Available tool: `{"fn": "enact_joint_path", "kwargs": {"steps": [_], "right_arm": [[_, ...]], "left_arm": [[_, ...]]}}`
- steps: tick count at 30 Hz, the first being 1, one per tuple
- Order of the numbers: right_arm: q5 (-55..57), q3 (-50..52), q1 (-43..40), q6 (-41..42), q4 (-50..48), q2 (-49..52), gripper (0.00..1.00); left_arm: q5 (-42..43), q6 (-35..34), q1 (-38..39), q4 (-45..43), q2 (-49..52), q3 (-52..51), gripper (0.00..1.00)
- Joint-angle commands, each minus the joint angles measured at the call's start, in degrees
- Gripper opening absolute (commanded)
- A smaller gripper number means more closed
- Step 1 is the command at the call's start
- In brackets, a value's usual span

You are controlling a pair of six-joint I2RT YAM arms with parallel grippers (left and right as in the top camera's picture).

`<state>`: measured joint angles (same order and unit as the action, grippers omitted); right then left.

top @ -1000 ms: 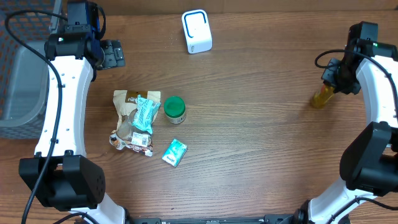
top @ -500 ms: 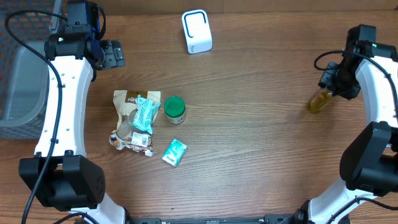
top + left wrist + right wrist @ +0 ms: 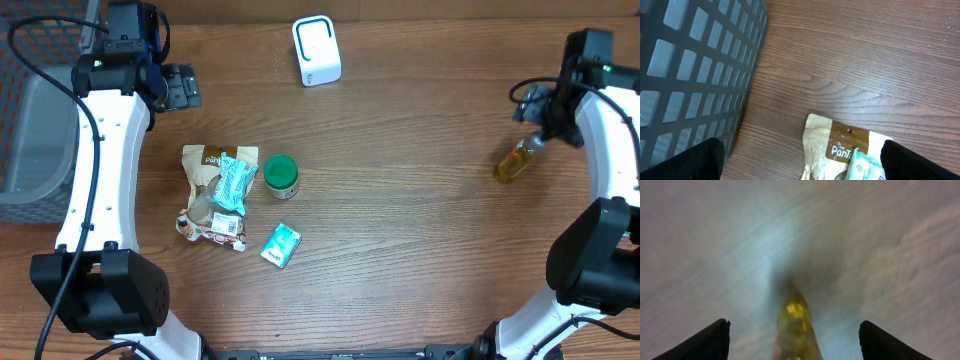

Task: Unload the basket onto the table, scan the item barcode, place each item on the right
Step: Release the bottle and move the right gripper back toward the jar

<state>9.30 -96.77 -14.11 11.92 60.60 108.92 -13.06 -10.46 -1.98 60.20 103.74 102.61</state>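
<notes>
Yellow bottle (image 3: 513, 163), the item to be scanned, sits on the wooden table (image 3: 420, 260) near its right edge. In the overhead view its narrow end points up and to the right, toward the right gripper (image 3: 538, 135). The right gripper is just above that end, and the overhead view does not show whether the two touch. In the right wrist view, which is blurred, the bottle runs up the middle of the frame. The dark fingers (image 3: 700, 340) stand spread at the lower corners, well clear of it on both sides, so nothing is pinched.

The white scanner (image 3: 316, 50) stands at the far middle of the table, well apart from the bottle.

The left gripper (image 3: 182, 86) is at the far left, beside a grey mesh basket (image 3: 30, 130). In the left wrist view its fingers are spread wide at the lower corners with nothing between them but the table, the top of a brown pouch (image 3: 208, 172) and part of a light blue packet.

The pouch lies left of centre. A light blue packet (image 3: 233, 182) lies across it. A jar with a green lid (image 3: 281, 175) stands just beside the pouch on its right. A crumpled wrapper (image 3: 212, 228) lies at the near end of the pouch. A small teal packet (image 3: 281, 244) lies nearer the robot, close to the wrapper.
</notes>
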Motion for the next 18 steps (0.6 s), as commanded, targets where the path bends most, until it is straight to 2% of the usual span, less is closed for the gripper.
{"fn": "enact_joint_path", "kwargs": {"steps": [1, 9, 16, 18], "right_arm": [[-3.1, -5.5, 1.0, -2.4, -2.8, -0.4, 0.80], [-29.9, -6.1, 4.5, -3.4, -6.1, -0.3, 0.80], [-31.3, -5.6, 13.0, -3.4, -2.2, 0.1, 0.80], [-31.3, -5.6, 15.8, -3.4, -0.2, 0.5, 0.83]], "left_arm": [[-0.4, 0.8, 0.1, -0.1, -0.9, 1.0, 1.00], [-0.4, 0.8, 0.1, -0.1, -0.9, 1.0, 1.00], [-0.4, 0.8, 0.1, -0.1, -0.9, 1.0, 0.99], [-0.4, 0.8, 0.1, -0.1, -0.9, 1.0, 0.99]]}}
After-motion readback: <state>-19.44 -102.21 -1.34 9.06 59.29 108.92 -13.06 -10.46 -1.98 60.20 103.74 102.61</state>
